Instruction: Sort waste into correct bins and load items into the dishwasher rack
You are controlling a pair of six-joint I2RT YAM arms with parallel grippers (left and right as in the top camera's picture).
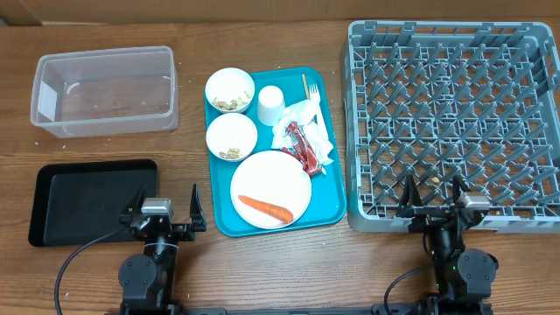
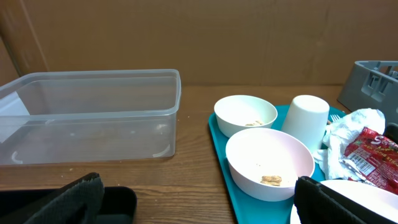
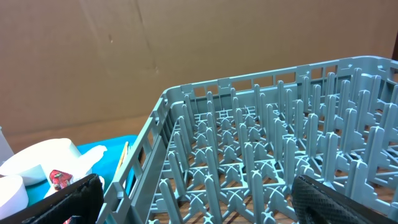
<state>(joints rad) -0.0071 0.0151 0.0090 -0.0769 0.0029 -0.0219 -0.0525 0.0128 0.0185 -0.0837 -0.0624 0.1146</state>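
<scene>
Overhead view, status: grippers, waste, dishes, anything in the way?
Left gripper, right gripper open, empty. Carrot on plate, plate on teal tray, rack holds no dishes. Nothing blocking.

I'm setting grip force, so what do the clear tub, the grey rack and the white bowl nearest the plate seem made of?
Clear tub: thin translucent plastic, slightly frosted; the table shows through its walls.
Grey rack: moulded rigid plastic, matte; uniform pegs and lattice.
White bowl: smooth, opaque, soft sheen; ceramic or melamine, the look leaves it open.
</scene>
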